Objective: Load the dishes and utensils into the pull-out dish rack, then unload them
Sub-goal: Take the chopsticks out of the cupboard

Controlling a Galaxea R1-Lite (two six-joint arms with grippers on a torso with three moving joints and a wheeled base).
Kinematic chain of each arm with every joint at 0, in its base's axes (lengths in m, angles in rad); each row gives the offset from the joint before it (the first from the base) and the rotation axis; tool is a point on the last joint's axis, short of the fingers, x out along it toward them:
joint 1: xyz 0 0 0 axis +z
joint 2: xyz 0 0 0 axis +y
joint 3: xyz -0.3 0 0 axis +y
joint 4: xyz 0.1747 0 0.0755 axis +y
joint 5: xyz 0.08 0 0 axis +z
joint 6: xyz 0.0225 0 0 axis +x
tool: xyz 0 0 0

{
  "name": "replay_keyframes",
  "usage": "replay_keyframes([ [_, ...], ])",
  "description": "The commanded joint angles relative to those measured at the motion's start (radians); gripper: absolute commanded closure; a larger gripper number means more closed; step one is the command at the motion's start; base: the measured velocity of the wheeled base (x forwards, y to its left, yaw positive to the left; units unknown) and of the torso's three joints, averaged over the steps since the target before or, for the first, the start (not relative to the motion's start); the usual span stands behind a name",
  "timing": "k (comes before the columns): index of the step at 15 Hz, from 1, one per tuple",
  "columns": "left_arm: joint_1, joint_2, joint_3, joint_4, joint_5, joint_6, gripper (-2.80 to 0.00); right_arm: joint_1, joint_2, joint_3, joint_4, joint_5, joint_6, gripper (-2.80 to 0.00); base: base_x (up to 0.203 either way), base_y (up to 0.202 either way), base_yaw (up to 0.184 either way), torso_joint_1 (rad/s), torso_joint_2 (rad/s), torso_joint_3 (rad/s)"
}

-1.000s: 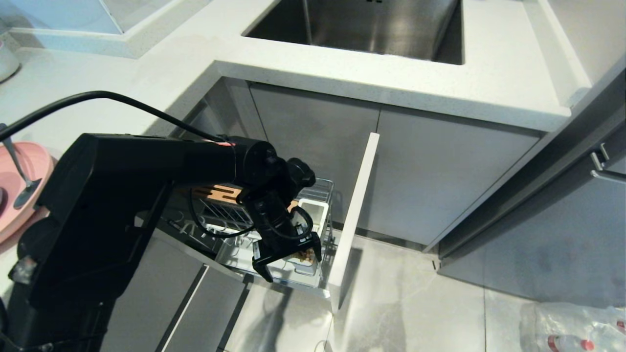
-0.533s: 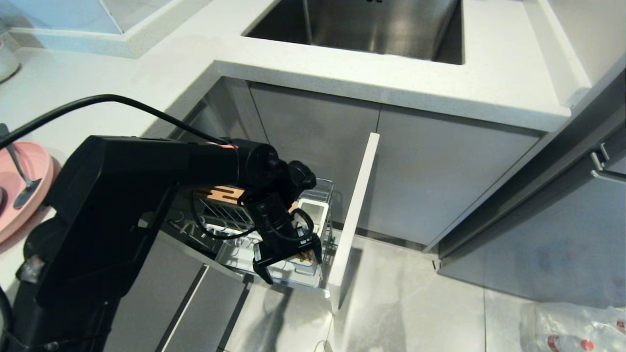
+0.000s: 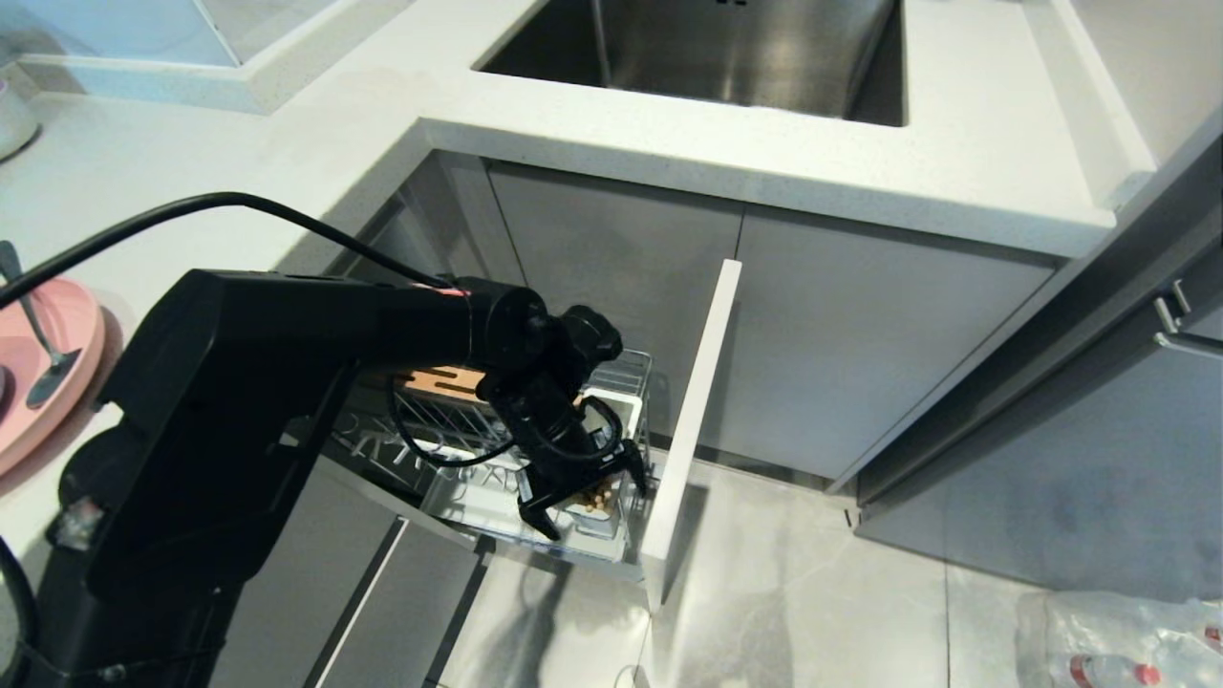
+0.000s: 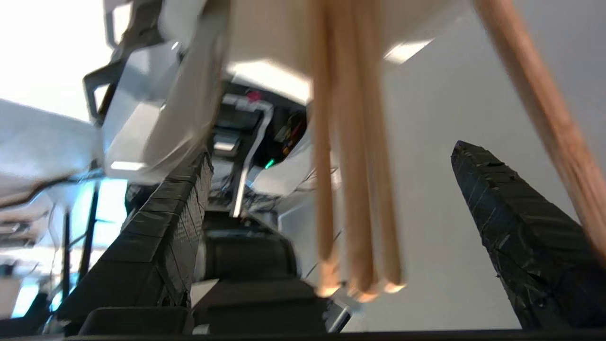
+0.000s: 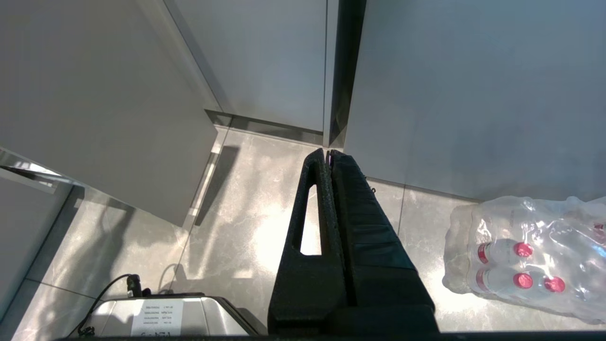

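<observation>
Chopsticks [image 4: 352, 189] are flanked by the left tool's [image 3: 583, 492] spread fingers, ungripped. They are stood in the rack [image 3: 459, 411]. The right tool [image 5: 329, 154] is kept closed, empty.

I see my left gripper [image 3: 583, 495] with its fingers spread, low over the white utensil cup [image 3: 611, 420] in the pull-out dish rack [image 3: 459, 420]. Light chopsticks [image 3: 597, 497] stand just under it. On the table [image 3: 191, 172], a pink plate [image 3: 48, 373] carries a metal spoon [image 3: 33, 330].

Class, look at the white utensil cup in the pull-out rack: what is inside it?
Light wooden chopsticks stand in the utensil cup, between the open left gripper's fingers. The gripper covers the cup's bottom, so anything else there is hidden.
</observation>
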State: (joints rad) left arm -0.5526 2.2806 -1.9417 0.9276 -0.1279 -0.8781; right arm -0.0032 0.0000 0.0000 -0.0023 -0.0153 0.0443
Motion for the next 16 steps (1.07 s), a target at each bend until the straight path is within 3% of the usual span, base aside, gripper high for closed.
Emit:
replay_keyframes([
  [1,0.002,0.009,0.0,-0.008,-0.001,-0.005,-2.8,0.0,0.0,0.0,0.001,0.0,0.0,0.0,0.0,0.0,0.0,0.0,0.0,0.0],
  [9,0.003,-0.027,0.005,-0.007,0.014,-0.007,-2.8,0.0,0.0,0.0,-0.001,-0.001,0.0,0.0,0.0,0.0,0.0,0.0,0.0,0.0],
  [13,0.002,-0.086,0.007,0.105,0.144,0.004,-2.8,0.0,0.0,0.0,-0.001,-0.002,0.0,0.0,0.0,0.0,0.0,0.0,0.0,0.0],
  [16,-0.001,-0.086,0.007,0.132,0.154,0.005,-2.8,0.0,0.0,0.0,0.001,0.0,0.0,0.0,0.0,0.0,0.0,0.0,0.0,0.0],
])
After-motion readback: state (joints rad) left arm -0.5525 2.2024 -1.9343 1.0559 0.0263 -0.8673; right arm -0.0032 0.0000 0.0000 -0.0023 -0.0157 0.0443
